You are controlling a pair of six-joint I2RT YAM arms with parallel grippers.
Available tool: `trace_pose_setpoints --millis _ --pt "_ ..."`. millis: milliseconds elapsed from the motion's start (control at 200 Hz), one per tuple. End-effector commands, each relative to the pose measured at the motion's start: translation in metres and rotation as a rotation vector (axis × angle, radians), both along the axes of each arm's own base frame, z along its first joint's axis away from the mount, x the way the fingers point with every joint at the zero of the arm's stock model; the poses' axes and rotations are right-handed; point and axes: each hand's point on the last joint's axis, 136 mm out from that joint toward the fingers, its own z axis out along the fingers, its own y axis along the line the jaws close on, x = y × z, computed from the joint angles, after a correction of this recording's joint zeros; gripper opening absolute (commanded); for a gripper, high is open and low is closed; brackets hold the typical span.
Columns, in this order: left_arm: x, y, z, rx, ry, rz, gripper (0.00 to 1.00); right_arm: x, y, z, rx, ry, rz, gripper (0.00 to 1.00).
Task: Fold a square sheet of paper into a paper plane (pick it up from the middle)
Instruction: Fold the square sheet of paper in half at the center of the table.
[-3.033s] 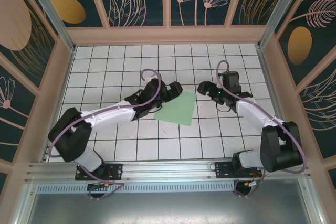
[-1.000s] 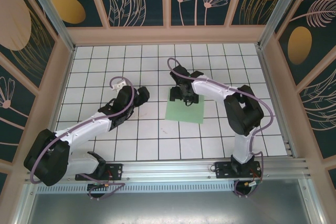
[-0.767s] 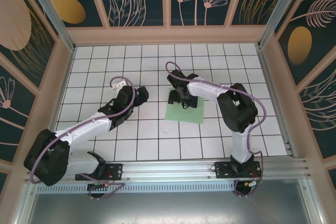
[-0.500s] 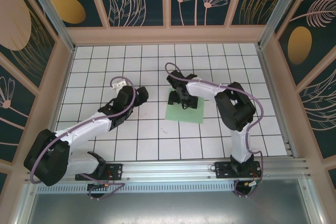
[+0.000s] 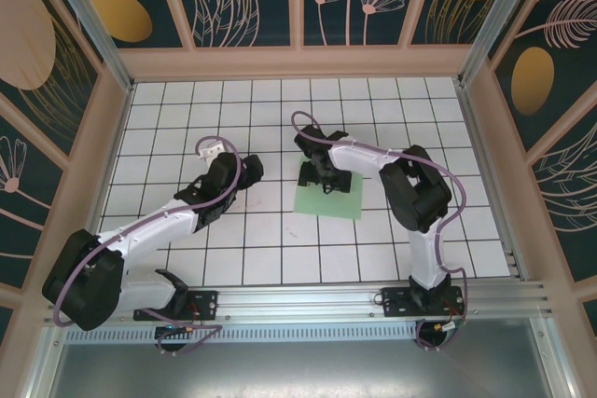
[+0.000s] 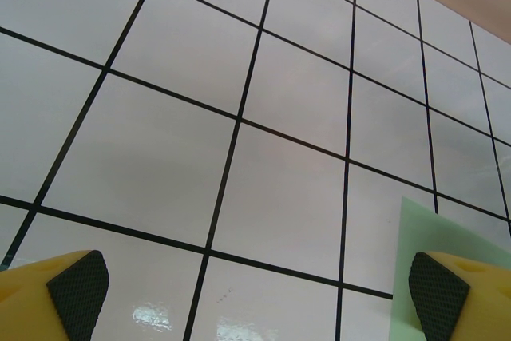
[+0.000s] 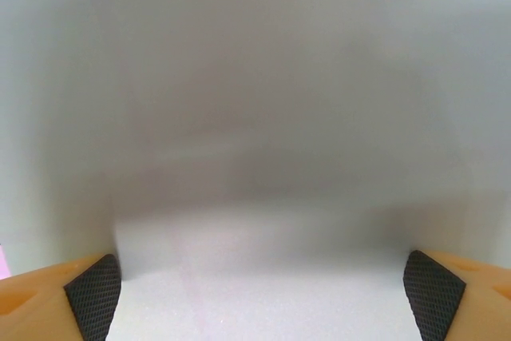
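Thin pale mint-green square sheet of paper (image 5: 328,204) lies flat on the white black-gridded desk (image 5: 187,104), approx mid-desk. It's not a plane yet, no crease I can make out.

Right end effector (image 5: 326,177) is down over the sheet's far half, jaws spread wide, nothing held. In its wrist view the pads (image 7: 92,289) sit at the frame edges w/ a blurred pale surface btwn them, so it's v. close to the paper; can't tell if touching. Left end effector (image 5: 248,171) is well apart on the sheet's left, also fully spread & empty. Its wrist view catches one sheet corner beside a pad (image 6: 435,297).

Risks, my read:
- closing on flat thin paper: fingers slip, sheet skates over the glossy desk instead of pinching up
- pinch bunches the middle: stray creases spoil later folds
- grip looks nearer the far edge than the centre: sheet droops or swings on lift, awkward handover
- pressing too hard into the desk: tear or stall
- left arm far off: no backup if the sheet shifts
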Motion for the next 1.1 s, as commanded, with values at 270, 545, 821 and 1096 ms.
trace_pose_setpoints --millis 270,545,821,1096 --pt "0.008 -0.007 0.011 -0.016 -0.009 -0.017 0.99 0.008 -0.020 0.008 -0.076 -0.022 -0.037 0.97" --pt "0.007 -0.007 0.008 -0.011 -0.002 -0.022 0.98 -0.008 -0.018 -0.031 -0.044 0.065 -0.003 0.96" --pt "0.007 -0.007 0.008 -0.009 -0.001 -0.022 0.99 -0.021 -0.030 -0.046 -0.106 0.105 0.024 0.90" --pt "0.008 -0.010 0.009 -0.010 0.007 -0.032 0.99 -0.009 -0.018 -0.023 -0.051 0.059 0.059 0.80"
